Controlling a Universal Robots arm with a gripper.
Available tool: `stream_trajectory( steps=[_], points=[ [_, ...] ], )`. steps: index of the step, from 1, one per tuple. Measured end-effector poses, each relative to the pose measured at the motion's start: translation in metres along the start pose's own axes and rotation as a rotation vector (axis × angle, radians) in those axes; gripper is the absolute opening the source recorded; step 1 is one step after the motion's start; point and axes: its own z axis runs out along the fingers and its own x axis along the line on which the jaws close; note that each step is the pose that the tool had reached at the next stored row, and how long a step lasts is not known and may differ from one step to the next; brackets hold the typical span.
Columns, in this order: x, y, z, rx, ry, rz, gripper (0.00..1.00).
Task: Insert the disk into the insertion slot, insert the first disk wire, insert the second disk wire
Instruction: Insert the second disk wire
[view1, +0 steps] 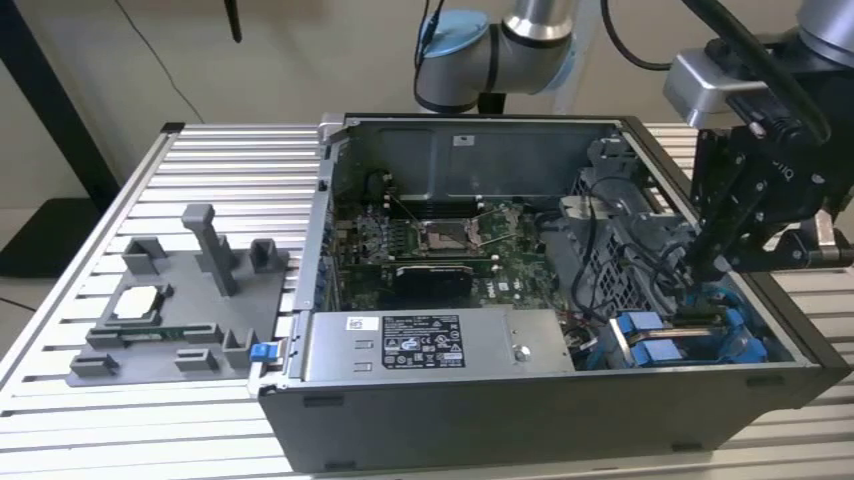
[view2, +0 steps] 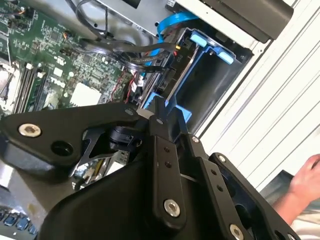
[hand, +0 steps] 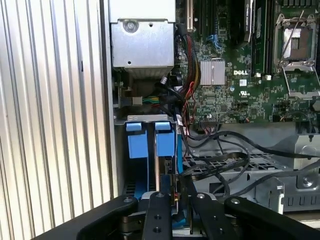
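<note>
The gripper (view1: 703, 268) hangs low inside the open computer case (view1: 534, 420), at the corner on the exterior view's right, just above the blue drive bay. In the second wrist view its black fingers (view2: 161, 131) stand at the blue carrier, and the pincer is open. The disk (hand: 166, 177) stands on its edge in the insertion slot (hand: 135, 165), directly under the gripper; it shows as a thin dark edge between bright blue plastic carrier tabs. Black cables (hand: 225, 160) lie just beside the bay. A person's hand (view2: 306, 180) is near the case.
</note>
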Motion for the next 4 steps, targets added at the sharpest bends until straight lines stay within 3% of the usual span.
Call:
stream_trajectory(
  steps=[4],
  points=[
    [0.0000,0.0000,0.0000,-0.0002,0.0001,0.000,1.00]
  ],
)
